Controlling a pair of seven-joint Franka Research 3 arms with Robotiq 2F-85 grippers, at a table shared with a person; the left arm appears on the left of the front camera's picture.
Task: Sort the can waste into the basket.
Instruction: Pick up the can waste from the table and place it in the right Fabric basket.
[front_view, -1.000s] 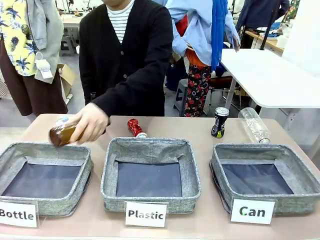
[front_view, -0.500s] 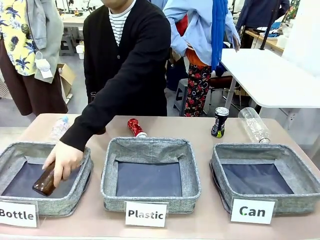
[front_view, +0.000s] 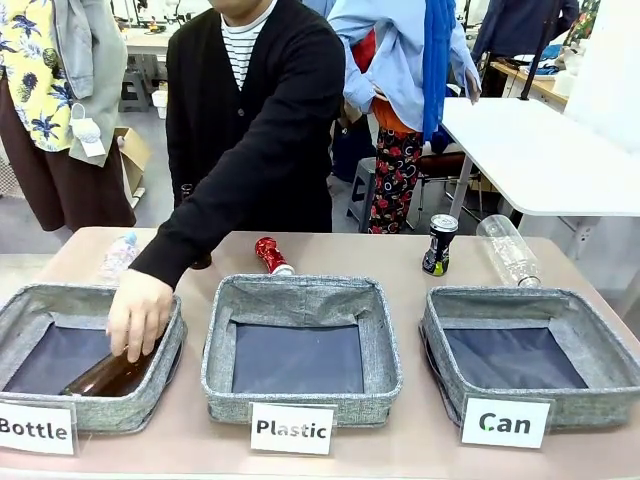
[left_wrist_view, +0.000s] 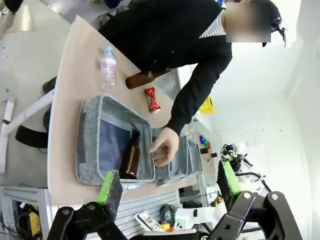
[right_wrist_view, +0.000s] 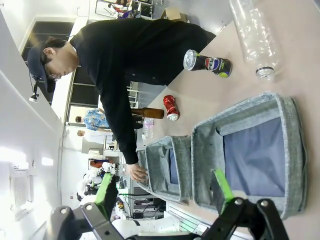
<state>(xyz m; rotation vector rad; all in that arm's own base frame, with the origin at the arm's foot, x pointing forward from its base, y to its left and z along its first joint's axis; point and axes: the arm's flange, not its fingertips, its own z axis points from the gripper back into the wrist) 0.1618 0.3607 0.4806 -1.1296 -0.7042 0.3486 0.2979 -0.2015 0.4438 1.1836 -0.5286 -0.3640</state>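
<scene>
Currently I am reading both tools as fully spread. Left wrist view: the left gripper (left_wrist_view: 169, 182) is holding its green pads (left_wrist_view: 110, 186) far apart, gripping nothing and touching nothing. Right wrist view: the right gripper (right_wrist_view: 163, 186) is showing the same wide stance, with nothing between its fingers.

Front view: the red can (front_view: 270, 255) is lying on its side on the table (front_view: 400, 250), just behind the far wall of the "Plastic" basket (front_view: 300, 292). The black can (front_view: 438, 245) is standing upright near the far left corner of the "Can" basket (front_view: 505, 297), just beside a clear plastic bottle (front_view: 508, 250) that is lying down. Both cans are sitting outside that basket. A person's hand (front_view: 138, 315) is reaching into the "Bottle" basket (front_view: 60, 295) and hovering just above a brown glass bottle (front_view: 105, 375) that is lying inside on the dark liner.
</scene>
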